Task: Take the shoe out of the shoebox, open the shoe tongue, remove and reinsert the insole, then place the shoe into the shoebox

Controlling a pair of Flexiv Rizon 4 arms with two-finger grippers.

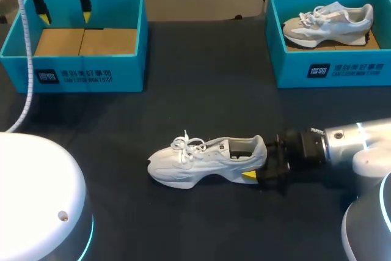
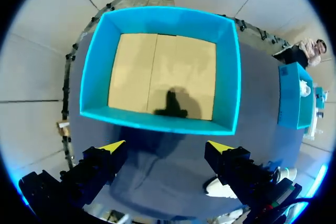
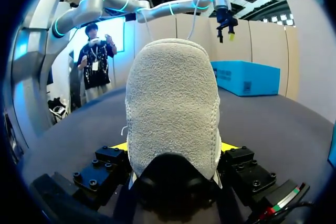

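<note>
**A:** Where was the white shoe [image 1: 204, 162]?

**B:** It stood on its sole on the dark table [image 1: 201, 102], near the front and about the middle, outside both boxes. Its toe pointed left and its heel right, and the laces lay loose over the front.

**A:** Did anything have hold of it?

**B:** Yes. The right gripper [image 1: 258, 163] came in from the right and was clamped on the heel, one finger on each side. In the right wrist view the heel filled the space between the two yellow tips and touched both.

**A:** And the other arm?

**B:** The left gripper [image 1: 63, 5] hung at the far left, above the left shoebox [image 1: 79, 68]. Its fingers were spread apart and held nothing. In its own wrist view it looked straight down into that blue box, whose brown cardboard floor was bare except for the gripper's shadow.

**A:** What else was on the table?

**B:** The right shoebox [image 1: 330, 68], also blue, sat at the far right, well apart from the left one. A grey shoe [image 1: 330, 21] lay inside it, toe to the left.
</note>
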